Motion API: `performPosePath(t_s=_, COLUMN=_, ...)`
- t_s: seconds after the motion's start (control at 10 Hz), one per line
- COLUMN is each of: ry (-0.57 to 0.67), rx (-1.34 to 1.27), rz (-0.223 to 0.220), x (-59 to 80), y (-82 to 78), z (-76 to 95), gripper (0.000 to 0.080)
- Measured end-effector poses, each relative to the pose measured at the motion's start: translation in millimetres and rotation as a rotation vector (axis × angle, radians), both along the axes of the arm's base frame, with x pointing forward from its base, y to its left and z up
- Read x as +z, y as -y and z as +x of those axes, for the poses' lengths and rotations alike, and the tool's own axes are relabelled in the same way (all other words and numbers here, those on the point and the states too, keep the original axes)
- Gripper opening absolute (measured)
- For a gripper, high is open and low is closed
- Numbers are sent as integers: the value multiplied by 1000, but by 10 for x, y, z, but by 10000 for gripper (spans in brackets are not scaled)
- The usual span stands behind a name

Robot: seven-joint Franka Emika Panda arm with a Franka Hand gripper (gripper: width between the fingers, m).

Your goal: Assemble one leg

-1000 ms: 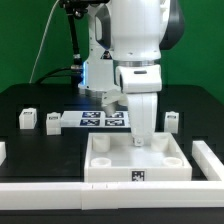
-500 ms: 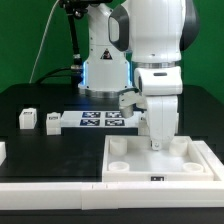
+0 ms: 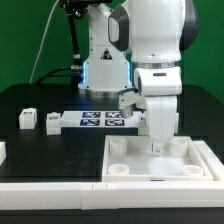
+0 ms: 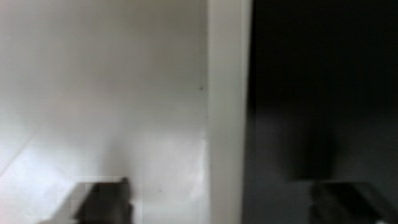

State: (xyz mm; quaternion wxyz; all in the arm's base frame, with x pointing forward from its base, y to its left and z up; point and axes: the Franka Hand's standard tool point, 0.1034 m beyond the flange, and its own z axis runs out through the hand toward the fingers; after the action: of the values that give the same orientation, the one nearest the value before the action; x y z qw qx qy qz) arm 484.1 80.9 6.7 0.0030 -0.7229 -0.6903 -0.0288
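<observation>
Two small white legs [image 3: 28, 119] [image 3: 52, 122] stand on the black table at the exterior view's left, far from my gripper. The large white square piece with corner sockets [image 3: 150, 172] lies at the front right. My gripper [image 3: 155, 147] is down at its back edge. In the wrist view my gripper [image 4: 224, 205] is open. One finger [image 4: 102, 200] is over the white piece [image 4: 107, 90] and the other over the dark table, with the piece's edge between them. I see no leg in the gripper.
The marker board [image 3: 103, 120] lies behind the square piece. A white rail [image 3: 50, 186] runs along the front and a white wall [image 3: 211, 156] stands on the right, with the square piece tucked into their corner. A white part [image 3: 2, 152] shows at the far left.
From one second ago to half a second ago, my arm and the large square piece slid to the exterior view's right, into the corner. My gripper has opened since.
</observation>
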Motion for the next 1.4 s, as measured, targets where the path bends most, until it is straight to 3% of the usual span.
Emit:
performPosePath(t_s=0.1, ry=0, rx=0, rz=0, x=0, y=1, z=0, gripper=613)
performPosePath(t_s=0.7, ry=0, rx=-13, rz=0, x=10, y=1, z=-7, gripper=649)
performPosePath(t_s=1.0, ry=25, rx=-131, rz=-5, x=362, y=-83, z=-215, gripper=649)
performPosePath(t_s=1.2, ry=47, rx=-185, rz=-7, x=575, y=-105, z=-256, gripper=649)
performPosePath(t_s=1.4, ry=40, rx=-199, rz=-6, x=529, y=-99, z=-273, gripper=649)
